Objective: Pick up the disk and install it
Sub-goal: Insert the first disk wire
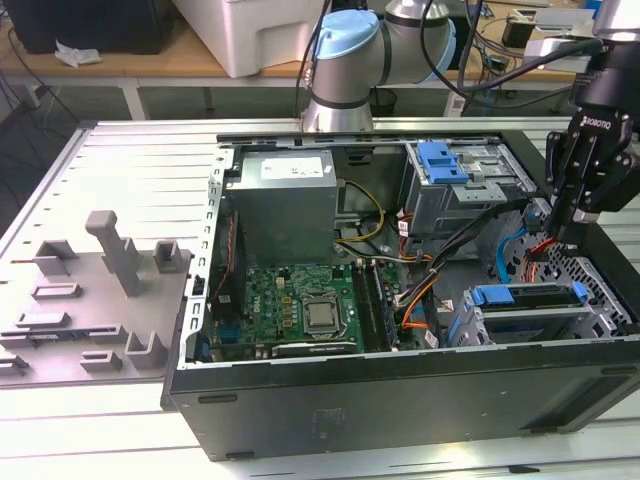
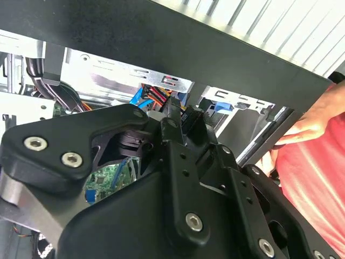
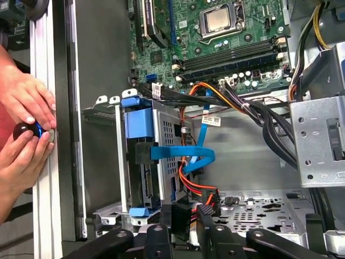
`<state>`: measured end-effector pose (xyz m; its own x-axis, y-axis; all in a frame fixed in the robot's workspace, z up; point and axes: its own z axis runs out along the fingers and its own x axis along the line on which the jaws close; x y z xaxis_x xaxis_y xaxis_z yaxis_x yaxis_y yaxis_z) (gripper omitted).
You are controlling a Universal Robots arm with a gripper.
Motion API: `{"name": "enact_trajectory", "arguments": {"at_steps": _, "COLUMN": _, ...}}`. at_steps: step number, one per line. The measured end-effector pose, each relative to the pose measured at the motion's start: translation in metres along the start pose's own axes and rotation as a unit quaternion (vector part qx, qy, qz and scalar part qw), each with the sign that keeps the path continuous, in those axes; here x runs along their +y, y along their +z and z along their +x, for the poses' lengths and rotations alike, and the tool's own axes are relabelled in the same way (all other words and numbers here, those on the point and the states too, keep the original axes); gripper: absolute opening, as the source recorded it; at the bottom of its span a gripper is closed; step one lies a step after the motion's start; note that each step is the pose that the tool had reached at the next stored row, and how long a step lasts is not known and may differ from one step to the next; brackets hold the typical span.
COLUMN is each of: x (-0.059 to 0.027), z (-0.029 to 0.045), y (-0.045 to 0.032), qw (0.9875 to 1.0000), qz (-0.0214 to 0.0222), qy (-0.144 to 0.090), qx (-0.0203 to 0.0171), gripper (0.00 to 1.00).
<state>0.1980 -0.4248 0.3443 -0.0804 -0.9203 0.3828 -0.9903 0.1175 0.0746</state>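
The disk (image 1: pixel 527 312), silver with a blue plastic frame, sits in the lower drive cage at the front corner of the open computer case (image 1: pixel 400 400); the first wrist view shows the disk (image 3: pixel 141 156) on edge in that cage. My gripper (image 1: pixel 562 232) hangs just beyond the cage, over a bundle of red and orange cables (image 1: pixel 540 255). In the second wrist view the gripper (image 2: pixel 186 121) has its fingers (image 2: pixel 171 137) closed around a black cable connector (image 2: pixel 186 114) with red and orange wires. The gripper (image 3: pixel 183 215) stands a little off the disk's end.
A blue data cable (image 3: pixel 186 154) loops beside the disk. The motherboard (image 1: pixel 300 305), power supply (image 1: pixel 285 200) and an upper drive cage (image 1: pixel 460 180) fill the case. A person's hands (image 3: pixel 24 124) hold a small dark knob outside the case wall. A grey fixture plate (image 1: pixel 95 300) lies at the exterior view's left.
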Motion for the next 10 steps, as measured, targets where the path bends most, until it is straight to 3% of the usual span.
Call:
{"name": "enact_trajectory", "arguments": {"at_steps": 6, "x": 0.0005, "z": -0.0040, "y": -0.0015, "qw": 1.0000, "qz": -0.0010, "qy": 0.000, "qx": 0.0026, "gripper": 0.32}}
{"name": "enact_trajectory", "arguments": {"at_steps": 7, "x": 0.0006, "z": -0.0050, "y": -0.0019, "qw": 1.0000, "qz": -0.0012, "qy": 0.000, "qx": 0.0044, "gripper": 0.32}}
{"name": "enact_trajectory", "arguments": {"at_steps": 8, "x": 0.0007, "z": -0.0057, "y": -0.0022, "qw": 1.0000, "qz": -0.0017, "qy": 0.000, "qx": 0.0082, "gripper": 0.32}}
{"name": "enact_trajectory", "arguments": {"at_steps": 9, "x": 0.0007, "z": -0.0059, "y": -0.0022, "qw": 0.9998, "qz": -0.0039, "qy": 0.000, "qx": 0.0170, "gripper": 0.32}}
{"name": "enact_trajectory", "arguments": {"at_steps": 10, "x": 0.0007, "z": -0.0059, "y": -0.0023, "qw": 0.9995, "qz": -0.0088, "qy": -0.001, "qx": 0.0292, "gripper": 0.32}}
